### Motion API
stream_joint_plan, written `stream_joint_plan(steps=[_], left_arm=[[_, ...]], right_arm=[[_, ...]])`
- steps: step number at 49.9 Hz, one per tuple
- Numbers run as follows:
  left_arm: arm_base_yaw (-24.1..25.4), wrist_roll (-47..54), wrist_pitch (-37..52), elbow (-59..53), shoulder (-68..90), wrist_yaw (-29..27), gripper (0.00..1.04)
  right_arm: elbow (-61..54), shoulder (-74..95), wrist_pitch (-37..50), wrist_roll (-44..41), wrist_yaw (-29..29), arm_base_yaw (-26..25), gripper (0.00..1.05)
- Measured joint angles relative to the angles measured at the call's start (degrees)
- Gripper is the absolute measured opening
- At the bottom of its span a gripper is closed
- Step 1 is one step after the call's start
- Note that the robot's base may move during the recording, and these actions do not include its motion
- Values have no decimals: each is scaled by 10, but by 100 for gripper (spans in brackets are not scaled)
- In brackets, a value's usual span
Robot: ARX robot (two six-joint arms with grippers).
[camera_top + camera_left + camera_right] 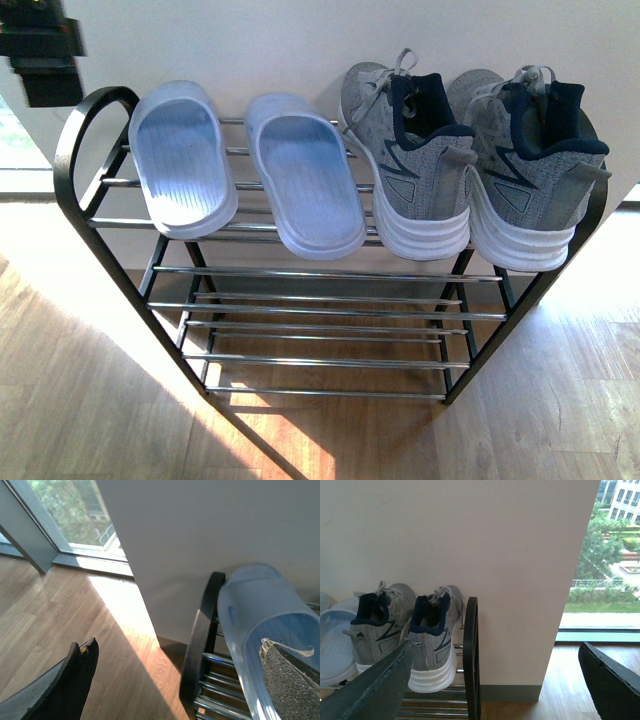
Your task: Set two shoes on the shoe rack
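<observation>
Shoe rack: black end frames with tiers of chrome bars, standing against a pale wall on a wood floor.
Slides: two, pale blue. Left slide and right slide lie side by side on the top tier, long axes running front to back, toes to the wall, heels to the robot.
Sneakers: two, grey knit with white soles. Left sneaker and right sneaker sit touching on the same tier, toes to the wall, heels outward.
Count: four shoes, all on the top tier; the lower tiers carry none.
Left gripper: fingers wide apart, clamped on nothing; one textured finger lies over the outermost slide, the other out over the floor beyond the rack's end frame.
Right gripper: fingers spread wide, holding nothing; the sneakers sit just past one fingertip, beside the rack's end frame.
</observation>
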Motion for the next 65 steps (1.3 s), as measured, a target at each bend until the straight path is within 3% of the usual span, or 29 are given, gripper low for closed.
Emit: stream_joint_plan(steps=[11, 13, 16, 20, 30, 39, 45, 49, 65], left_arm=[[19, -25, 19, -140, -146, -10, 95], [39, -2, 131, -180, -132, 83, 86], [56, 26, 238, -220, -122, 164, 77], [67, 45, 313, -256, -130, 222, 67], [90, 65, 313, -293, -205, 254, 40], [114, 69, 250, -334, -302, 278, 2], [124, 71, 215, -346, -350, 290, 1], [155, 72, 186, -355, -386, 329, 1], [169, 72, 50, -373, -546, 334, 1]], right_arm=[[0, 0, 0, 0, 0, 0, 96], [0, 0, 0, 0, 0, 0, 96], [0, 0, 0, 0, 0, 0, 96], [0, 0, 0, 0, 0, 0, 96], [0, 0, 0, 0, 0, 0, 96], [0, 0, 0, 0, 0, 0, 96], [0, 0, 0, 0, 0, 0, 96], [0, 0, 0, 0, 0, 0, 96], [0, 0, 0, 0, 0, 0, 96]])
